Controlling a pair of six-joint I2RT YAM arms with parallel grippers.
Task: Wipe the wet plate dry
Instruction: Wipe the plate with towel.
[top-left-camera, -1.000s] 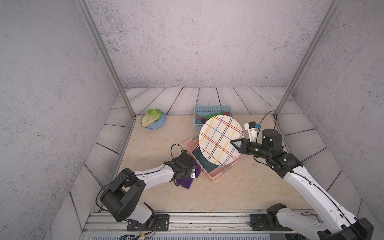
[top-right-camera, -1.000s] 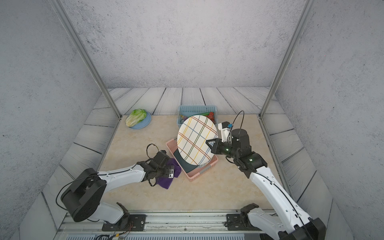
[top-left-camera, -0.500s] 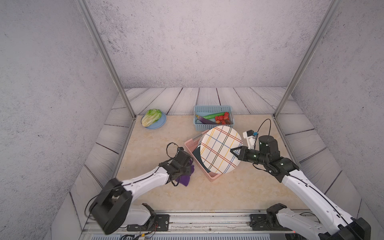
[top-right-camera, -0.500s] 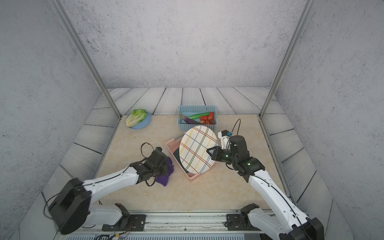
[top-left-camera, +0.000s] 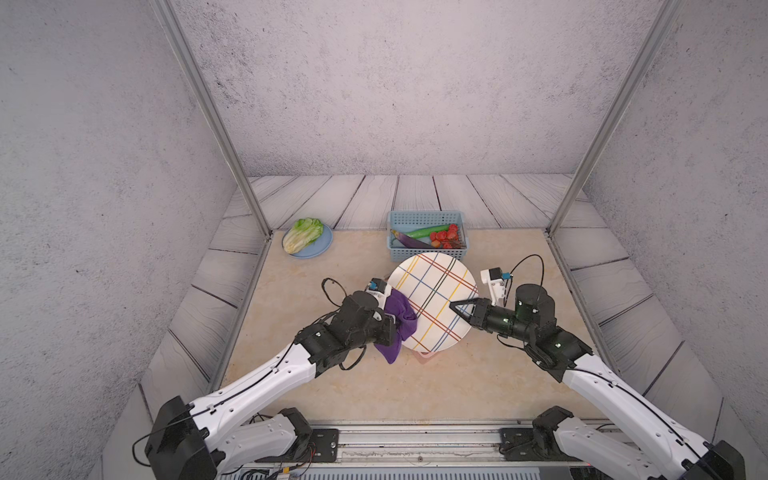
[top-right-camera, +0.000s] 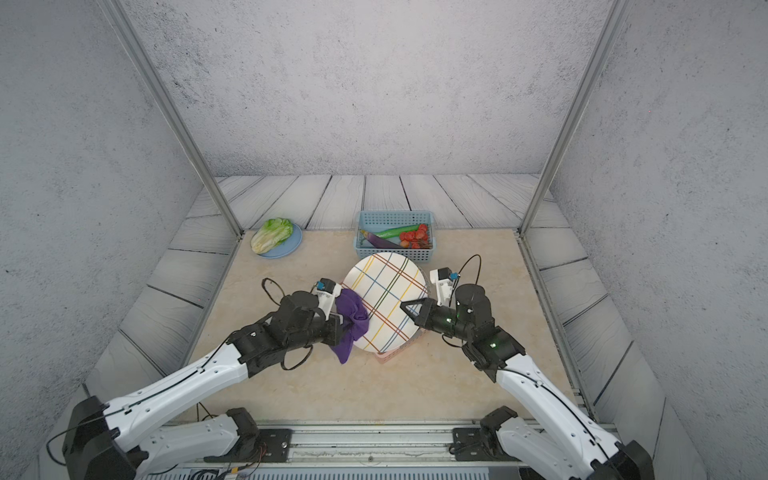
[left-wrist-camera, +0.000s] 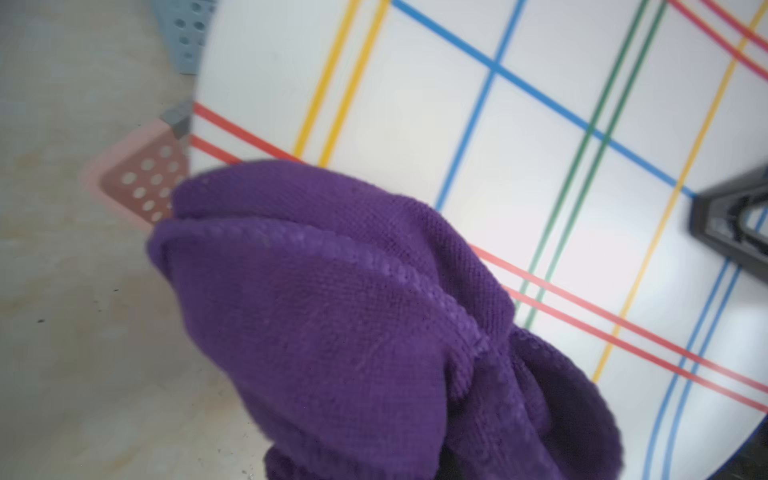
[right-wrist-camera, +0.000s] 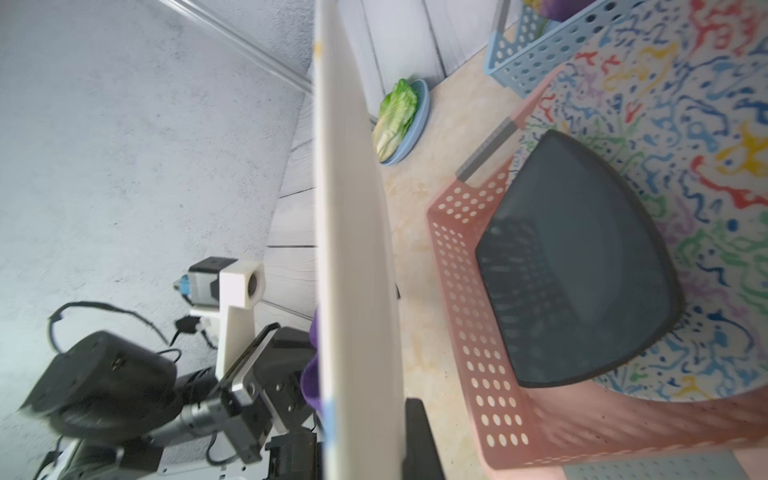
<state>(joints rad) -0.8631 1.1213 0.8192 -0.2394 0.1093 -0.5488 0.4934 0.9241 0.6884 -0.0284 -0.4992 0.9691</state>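
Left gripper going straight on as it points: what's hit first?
The left gripper would likely press its purple cloth onto the face of the striped plate, held tilted by the right gripper; whether cloth and plate already touch is unclear.

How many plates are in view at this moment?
4. The plaid plate held by the right gripper; a blue plate under the lettuce at the back; a dark plate and a squiggle-patterned plate in the pink basket. More may be hidden beneath them.
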